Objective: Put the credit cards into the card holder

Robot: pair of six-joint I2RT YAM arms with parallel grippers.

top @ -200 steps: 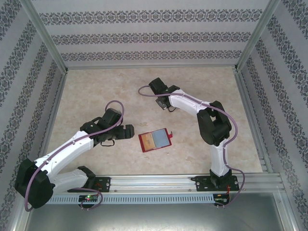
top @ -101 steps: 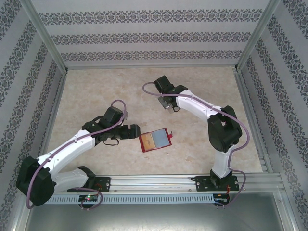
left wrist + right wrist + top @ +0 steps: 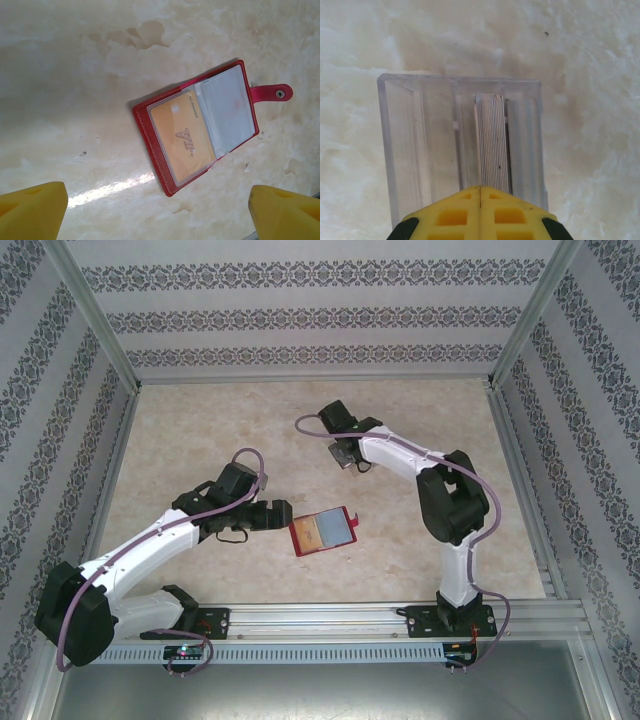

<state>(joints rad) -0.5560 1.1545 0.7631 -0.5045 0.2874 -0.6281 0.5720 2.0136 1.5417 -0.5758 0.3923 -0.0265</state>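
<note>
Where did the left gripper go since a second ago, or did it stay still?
Yes, it moved. The left gripper edged closer to the open red card holder, which stayed put.

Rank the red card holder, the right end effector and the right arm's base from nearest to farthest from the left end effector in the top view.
1. Card holder: just right of the left end effector, lying open.
2. Right end effector: farther back, to the right.
3. Right arm's base: at the near edge, far right.

Light: bright, even.
Glare: white streak on the table (image 3: 75, 100), just left of the card holder (image 3: 197, 132).
Shadow: thin, along its upper edge.
</note>
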